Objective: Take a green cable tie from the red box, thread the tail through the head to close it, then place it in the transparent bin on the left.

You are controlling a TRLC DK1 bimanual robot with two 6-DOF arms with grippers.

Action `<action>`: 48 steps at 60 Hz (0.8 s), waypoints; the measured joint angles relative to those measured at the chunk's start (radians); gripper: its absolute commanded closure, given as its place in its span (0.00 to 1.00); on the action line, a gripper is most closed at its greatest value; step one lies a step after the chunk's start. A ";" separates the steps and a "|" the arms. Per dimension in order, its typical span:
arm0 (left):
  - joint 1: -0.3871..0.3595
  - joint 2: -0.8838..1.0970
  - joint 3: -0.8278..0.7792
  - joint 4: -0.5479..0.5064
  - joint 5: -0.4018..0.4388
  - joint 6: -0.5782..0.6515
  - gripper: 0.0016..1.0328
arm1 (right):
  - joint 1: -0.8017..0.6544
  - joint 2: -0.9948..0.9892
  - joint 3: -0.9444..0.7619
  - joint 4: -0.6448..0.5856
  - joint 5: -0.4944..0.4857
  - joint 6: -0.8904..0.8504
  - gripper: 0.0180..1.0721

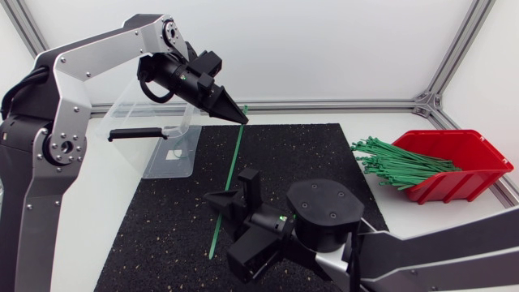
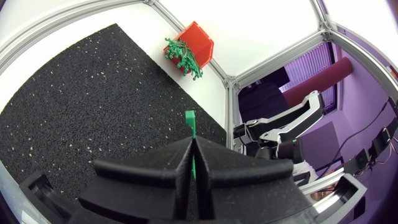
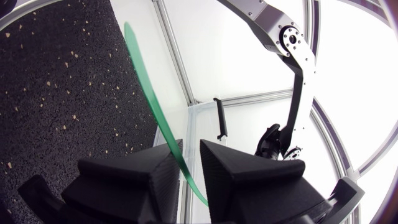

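Over the black mat (image 1: pixel 162 203), the left gripper (image 1: pixel 244 117) at upper centre is clamped on the head end of a green cable tie (image 1: pixel 233 162). The tie slants down to the lower centre, between the parted fingers of the right gripper (image 1: pixel 229 193). Threading looks to be the step in hand: the right gripper must pinch the tail and curl it up to the head.

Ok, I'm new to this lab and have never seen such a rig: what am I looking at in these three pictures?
Two robot arms work at a table. One picture looks down from overhead; the other two come from cameras on each arm's wrist. On the table lie a black mat, a red box of green cable ties at the right, and a transparent bin at the left. The left end effector, the black pincer, is shut on one end of a cable tie, its head poking out. The right end effector sits farther along the same tie; whether it grips is unclear.
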State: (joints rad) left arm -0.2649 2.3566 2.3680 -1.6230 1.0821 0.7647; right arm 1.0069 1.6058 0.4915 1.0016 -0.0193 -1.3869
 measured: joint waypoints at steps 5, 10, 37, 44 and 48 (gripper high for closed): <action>0.007 0.000 0.000 0.000 0.002 0.004 0.97 | 0.008 -0.002 0.000 0.000 0.006 0.000 0.74; 0.013 0.000 0.000 0.000 0.003 0.007 0.97 | 0.015 -0.002 0.000 0.000 0.014 0.000 0.74; 0.020 0.000 0.000 0.000 0.003 0.023 0.97 | 0.022 -0.030 -0.033 -0.002 0.021 0.005 0.74; 0.020 0.000 0.000 0.000 0.003 0.024 0.97 | 0.020 -0.037 -0.050 -0.003 0.021 0.008 0.74; 0.020 0.000 0.001 0.000 0.003 0.026 0.97 | 0.020 -0.039 -0.059 -0.003 0.021 0.008 0.74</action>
State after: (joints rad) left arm -0.2447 2.3566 2.3688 -1.6234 1.0847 0.7902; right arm 1.0267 1.5673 0.4328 0.9989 0.0017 -1.3785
